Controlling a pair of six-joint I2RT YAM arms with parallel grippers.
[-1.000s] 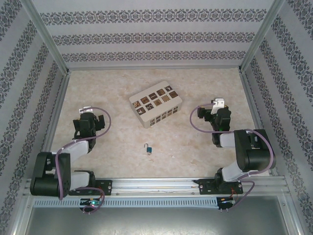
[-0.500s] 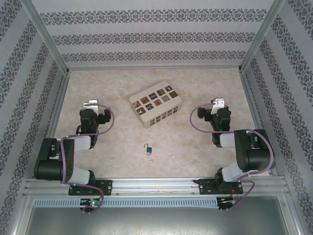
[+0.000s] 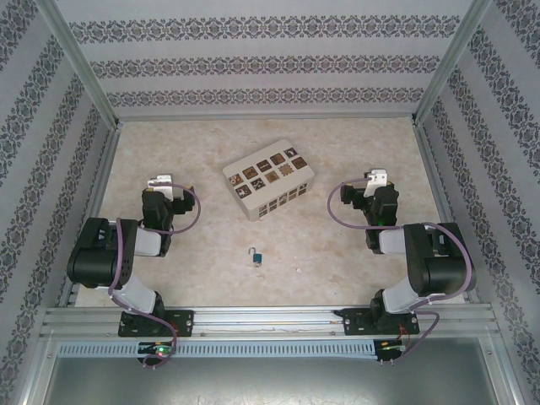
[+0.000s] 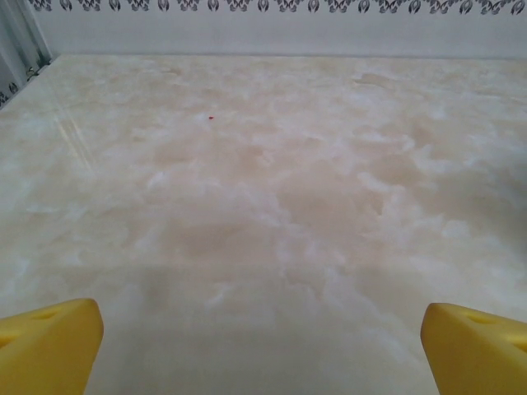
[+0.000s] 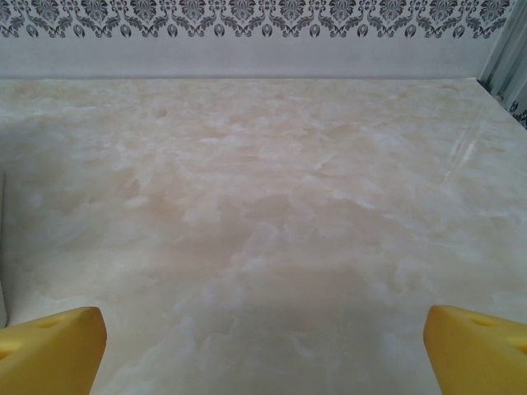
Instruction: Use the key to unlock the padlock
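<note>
Cream patterned box [image 3: 269, 191] on marbled table [image 3: 337, 261]

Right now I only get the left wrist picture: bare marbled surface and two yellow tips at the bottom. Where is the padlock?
Observer: From the top camera, the padlock lies toward the near edge of the table, about midway across, to the right of where your camera is looking.
Operator: Is anything else out there?
Observer: A cream box with dark patterned squares sits farther back, near the middle, apart from the padlock.
Operator: And the other gripper?
Observer: The right gripper is off to the right of that box, jaws wide open with nothing between them.
</note>
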